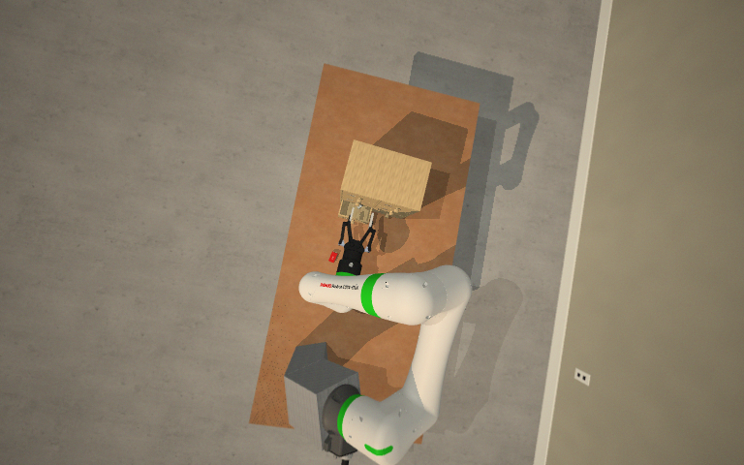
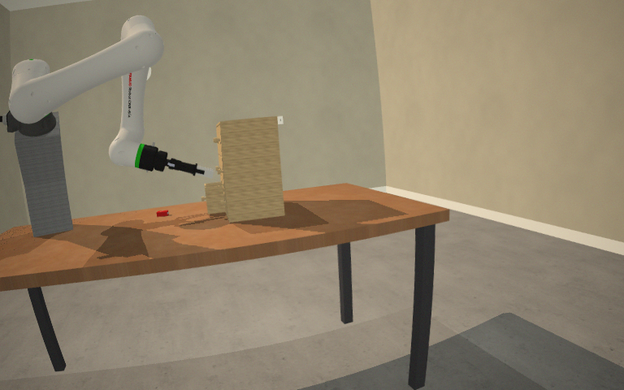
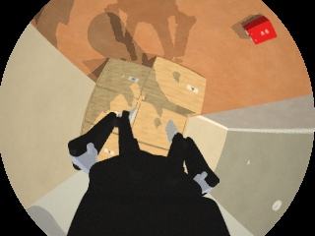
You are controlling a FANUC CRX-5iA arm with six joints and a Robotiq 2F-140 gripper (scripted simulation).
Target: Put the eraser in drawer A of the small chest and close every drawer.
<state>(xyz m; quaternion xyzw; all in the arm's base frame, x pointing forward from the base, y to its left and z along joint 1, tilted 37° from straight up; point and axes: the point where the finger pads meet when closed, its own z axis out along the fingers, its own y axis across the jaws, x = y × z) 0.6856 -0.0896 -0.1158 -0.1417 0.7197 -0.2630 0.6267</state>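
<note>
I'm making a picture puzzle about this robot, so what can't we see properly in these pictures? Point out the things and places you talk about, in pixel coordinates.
- Inside of the pulled-out wooden drawer (image 1: 346, 208) (image 2: 215, 198) (image 3: 181, 84): exterior, its side wall hides it; wrist, its front does.
- Tiny labels on the other drawers: top, too small and steeply angled.
- Far side of the small red block (image 1: 332, 256) (image 2: 162, 213) (image 3: 261, 30): wrist, its own body hides it.

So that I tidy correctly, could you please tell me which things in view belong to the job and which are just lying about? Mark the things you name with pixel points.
For the job:
- chest (image 1: 387, 175) (image 2: 253, 170) (image 3: 110, 105)
- pulled-out drawer (image 1: 345, 209) (image 2: 214, 197) (image 3: 183, 79)
- open jaws
(Eraser: cannot tell.)

Lying about:
- red block (image 1: 332, 256) (image 2: 162, 213) (image 3: 260, 30)
</note>
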